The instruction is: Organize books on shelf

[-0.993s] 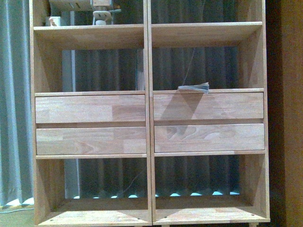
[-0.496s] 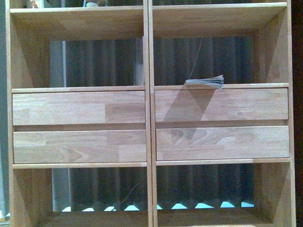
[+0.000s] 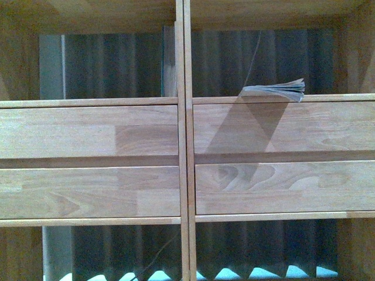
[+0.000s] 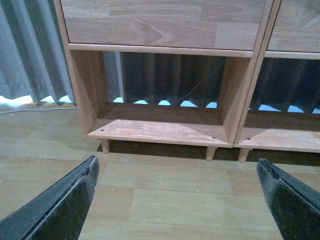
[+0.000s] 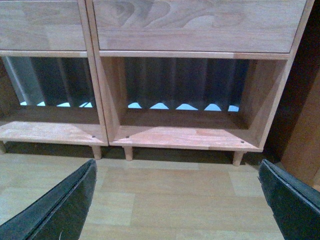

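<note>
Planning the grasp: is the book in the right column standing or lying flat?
Lying flat. The book rests on the shelf board above the upper right drawer, page edges facing out.

Grey pleated curtains (image 3: 117, 64) hang behind the shelf (image 3: 88, 132), with bluish daylight (image 5: 160, 106) showing under their hem. Pale wood-plank flooring (image 4: 165, 200) lies before the shelf. A dark brown panel (image 5: 307, 140) stands beside it.
</note>
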Controlling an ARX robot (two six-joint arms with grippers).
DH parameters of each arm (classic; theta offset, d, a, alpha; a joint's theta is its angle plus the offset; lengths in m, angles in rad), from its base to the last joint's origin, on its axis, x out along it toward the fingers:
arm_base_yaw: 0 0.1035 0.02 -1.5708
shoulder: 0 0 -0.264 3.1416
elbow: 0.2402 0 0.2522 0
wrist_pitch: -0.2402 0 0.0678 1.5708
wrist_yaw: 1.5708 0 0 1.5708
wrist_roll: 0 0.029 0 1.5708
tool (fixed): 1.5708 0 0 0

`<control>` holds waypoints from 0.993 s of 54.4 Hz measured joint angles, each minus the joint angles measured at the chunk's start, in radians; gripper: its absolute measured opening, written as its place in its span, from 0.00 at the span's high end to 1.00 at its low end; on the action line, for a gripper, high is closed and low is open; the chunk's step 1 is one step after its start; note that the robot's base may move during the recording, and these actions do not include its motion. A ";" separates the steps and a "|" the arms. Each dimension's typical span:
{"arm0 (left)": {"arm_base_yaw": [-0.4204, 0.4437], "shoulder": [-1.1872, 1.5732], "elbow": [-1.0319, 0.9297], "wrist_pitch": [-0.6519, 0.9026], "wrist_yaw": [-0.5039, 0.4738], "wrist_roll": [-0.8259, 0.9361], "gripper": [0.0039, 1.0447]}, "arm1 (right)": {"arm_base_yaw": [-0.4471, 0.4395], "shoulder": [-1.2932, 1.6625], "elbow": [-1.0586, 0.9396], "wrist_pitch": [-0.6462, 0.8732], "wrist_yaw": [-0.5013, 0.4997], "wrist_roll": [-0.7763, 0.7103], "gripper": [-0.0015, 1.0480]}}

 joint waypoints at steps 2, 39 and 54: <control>0.000 0.000 0.000 0.000 0.000 0.000 0.07 | 0.000 0.000 0.000 0.000 0.000 0.000 0.07; 0.000 0.000 0.000 0.000 0.000 0.000 0.07 | 0.000 0.000 0.000 0.000 0.000 0.000 0.07; 0.000 0.000 0.000 0.000 -0.001 0.000 0.07 | 0.000 0.000 0.000 0.000 0.000 0.000 0.07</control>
